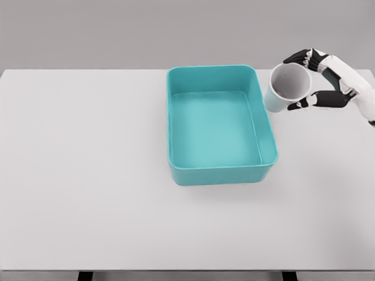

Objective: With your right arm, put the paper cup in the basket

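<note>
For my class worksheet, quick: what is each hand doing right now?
Left: not in view.
Right hand: shut on the paper cup, beside the basket.

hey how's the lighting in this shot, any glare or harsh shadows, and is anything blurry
Head view: flat, even light, no glare; only a faint soft shadow inside the basket. The paper cup and right hand look slightly soft at the edges; the table is uniformly lit.
</note>
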`<control>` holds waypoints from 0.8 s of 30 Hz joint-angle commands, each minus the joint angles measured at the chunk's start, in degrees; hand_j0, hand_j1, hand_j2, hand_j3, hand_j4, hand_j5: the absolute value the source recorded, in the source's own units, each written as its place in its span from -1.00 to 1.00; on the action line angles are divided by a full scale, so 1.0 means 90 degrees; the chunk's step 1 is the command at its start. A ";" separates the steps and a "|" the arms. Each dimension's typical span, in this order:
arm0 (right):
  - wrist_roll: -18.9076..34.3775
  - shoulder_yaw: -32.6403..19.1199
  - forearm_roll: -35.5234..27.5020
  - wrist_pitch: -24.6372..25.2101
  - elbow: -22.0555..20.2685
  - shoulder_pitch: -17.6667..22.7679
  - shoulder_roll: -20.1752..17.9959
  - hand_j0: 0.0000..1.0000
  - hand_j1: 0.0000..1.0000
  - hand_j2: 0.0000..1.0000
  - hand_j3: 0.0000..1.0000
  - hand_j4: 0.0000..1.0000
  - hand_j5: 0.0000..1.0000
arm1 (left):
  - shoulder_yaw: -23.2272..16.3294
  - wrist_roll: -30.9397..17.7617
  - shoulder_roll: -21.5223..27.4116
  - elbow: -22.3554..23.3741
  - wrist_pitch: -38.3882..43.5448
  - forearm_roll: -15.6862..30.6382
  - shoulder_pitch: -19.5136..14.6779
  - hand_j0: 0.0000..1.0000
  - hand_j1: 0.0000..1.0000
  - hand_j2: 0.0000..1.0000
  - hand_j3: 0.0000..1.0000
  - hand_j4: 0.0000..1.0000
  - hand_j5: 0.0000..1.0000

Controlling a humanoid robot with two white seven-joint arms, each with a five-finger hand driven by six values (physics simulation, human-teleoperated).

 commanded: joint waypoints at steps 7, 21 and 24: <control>-0.0005 0.0379 0.0731 0.0008 0.0028 -0.0537 0.0270 -0.09 -0.09 -0.09 -0.09 -0.09 -0.09 | 0.0000 -0.0006 0.0000 0.0001 0.0000 -0.0001 0.0000 1.00 1.00 1.00 1.00 1.00 1.00; -0.0005 0.0965 0.4100 0.0008 0.0057 -0.1602 0.0787 1.00 1.00 1.00 1.00 1.00 1.00 | 0.0000 0.0004 0.0000 0.0001 0.0000 -0.0001 0.0000 1.00 1.00 1.00 1.00 1.00 1.00; -0.0005 0.1092 0.4100 0.0008 0.0067 -0.1797 0.0895 1.00 1.00 1.00 1.00 1.00 1.00 | 0.0000 -0.0006 0.0000 0.0001 0.0000 -0.0001 0.0000 1.00 1.00 1.00 1.00 1.00 1.00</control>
